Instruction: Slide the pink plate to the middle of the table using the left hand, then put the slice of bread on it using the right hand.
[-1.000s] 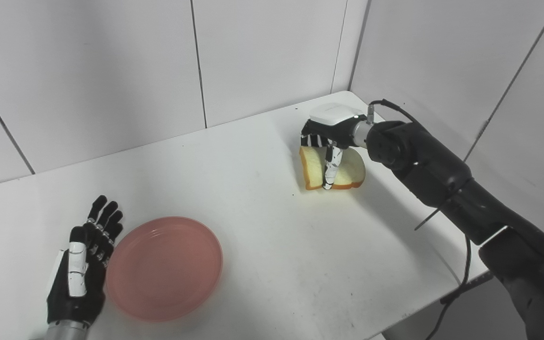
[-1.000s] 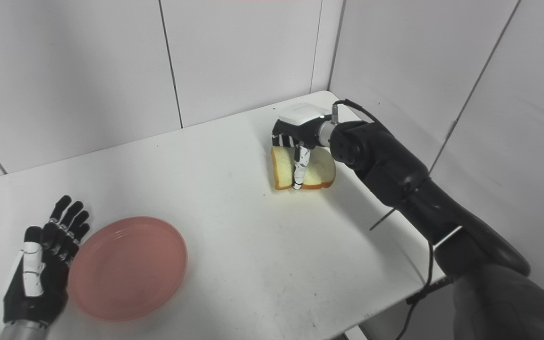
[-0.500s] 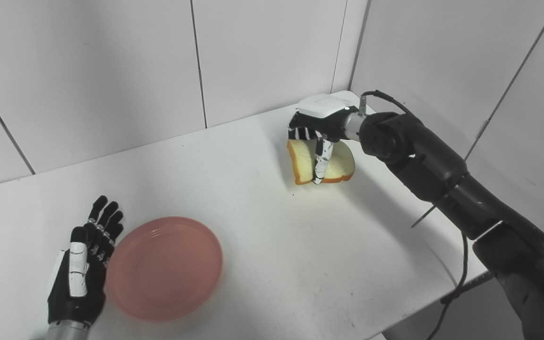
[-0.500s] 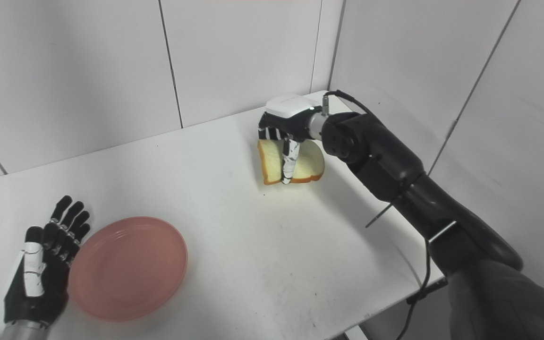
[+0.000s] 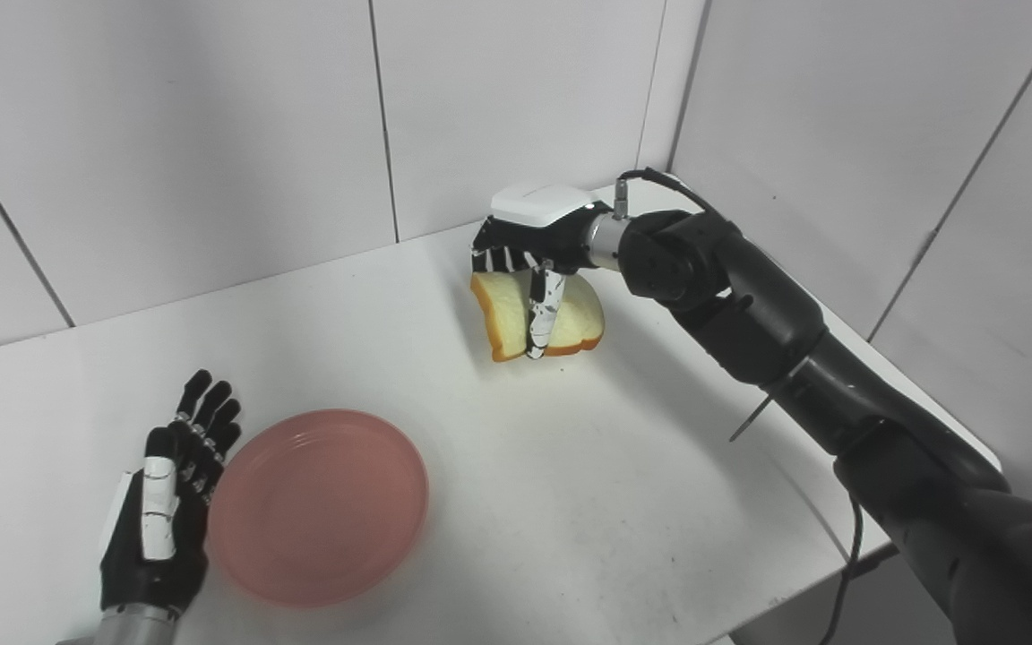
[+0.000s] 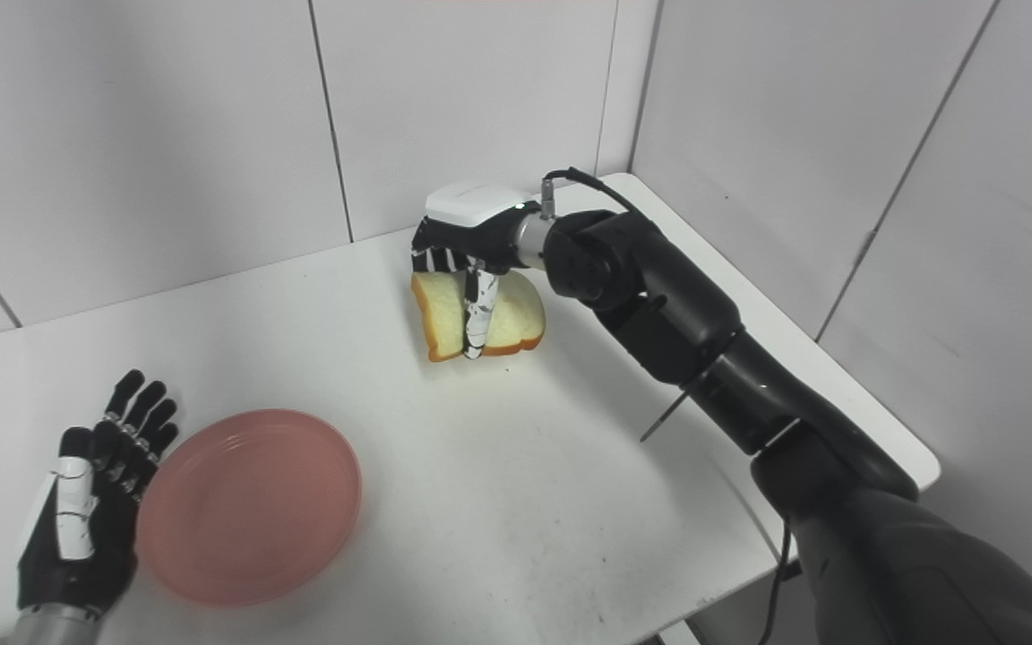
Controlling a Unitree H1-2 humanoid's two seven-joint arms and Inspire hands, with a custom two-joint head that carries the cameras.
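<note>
White tiled walls enclose the table (image 5: 570,466), where the right hand (image 5: 529,246), closed on the slice of bread (image 5: 516,318), has carried it leftward off the far right corner. Near left, the pink plate (image 5: 319,506) waits beside the open, empty left hand (image 5: 162,528), so placing comes next.

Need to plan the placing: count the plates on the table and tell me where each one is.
1. The pink plate lies at the near left of the table, right beside the open left hand. The right hand holds the bread slice above the table's far side. Nothing seems hidden.
</note>
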